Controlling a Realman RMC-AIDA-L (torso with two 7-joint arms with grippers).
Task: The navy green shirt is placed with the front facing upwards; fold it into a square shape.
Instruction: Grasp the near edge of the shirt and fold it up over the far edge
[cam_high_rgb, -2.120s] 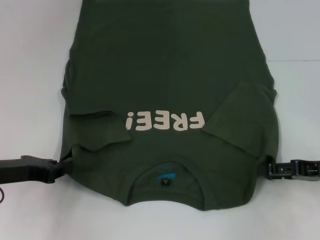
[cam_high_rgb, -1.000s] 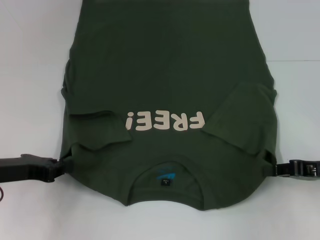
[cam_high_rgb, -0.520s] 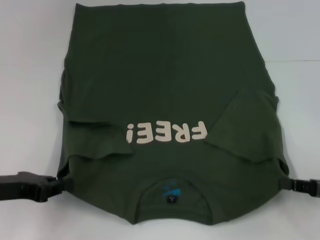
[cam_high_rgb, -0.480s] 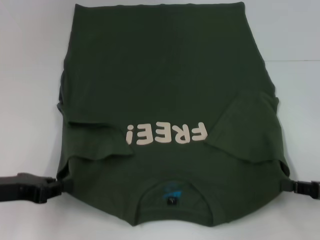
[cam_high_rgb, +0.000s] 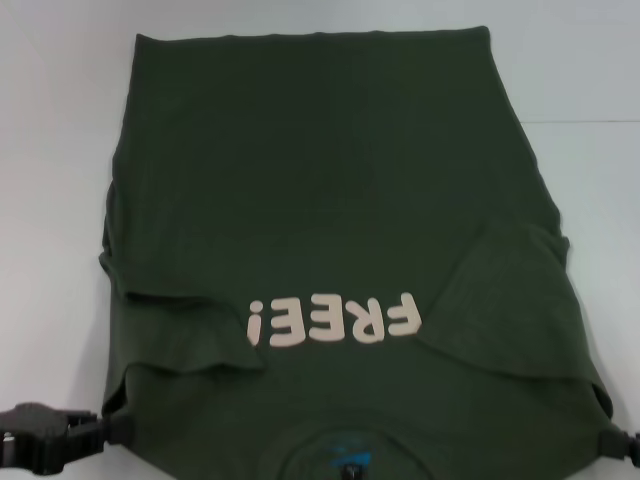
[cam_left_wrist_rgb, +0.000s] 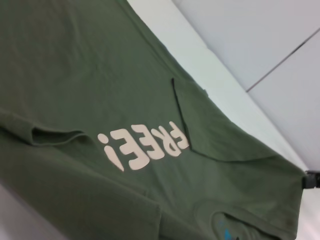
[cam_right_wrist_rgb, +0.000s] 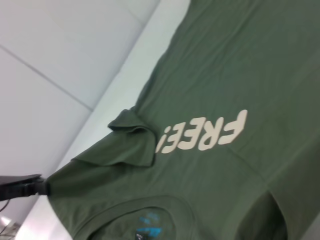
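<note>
The navy green shirt (cam_high_rgb: 320, 180) lies front up on the white table, with its cream "FREE!" lettering (cam_high_rgb: 335, 320) and blue collar label (cam_high_rgb: 348, 462) near me. Both sleeves are folded in over the chest. My left gripper (cam_high_rgb: 108, 432) is shut on the shirt's shoulder edge at the near left. My right gripper (cam_high_rgb: 612, 446) is shut on the other shoulder edge at the near right, mostly cut off by the frame. The shirt is stretched between them. The left wrist view shows the lettering (cam_left_wrist_rgb: 145, 145) and the right gripper (cam_left_wrist_rgb: 311, 179) far off. The right wrist view shows the left gripper (cam_right_wrist_rgb: 42, 186).
The white table (cam_high_rgb: 50, 150) shows bare on both sides of the shirt and beyond its hem at the far edge. A seam line crosses the surface at the right (cam_high_rgb: 590, 122).
Both grippers have pulled the shirt's shoulders toward me. The whole shirt slid nearer, so its far hem is now in view and the collar sits at the picture's bottom edge.
</note>
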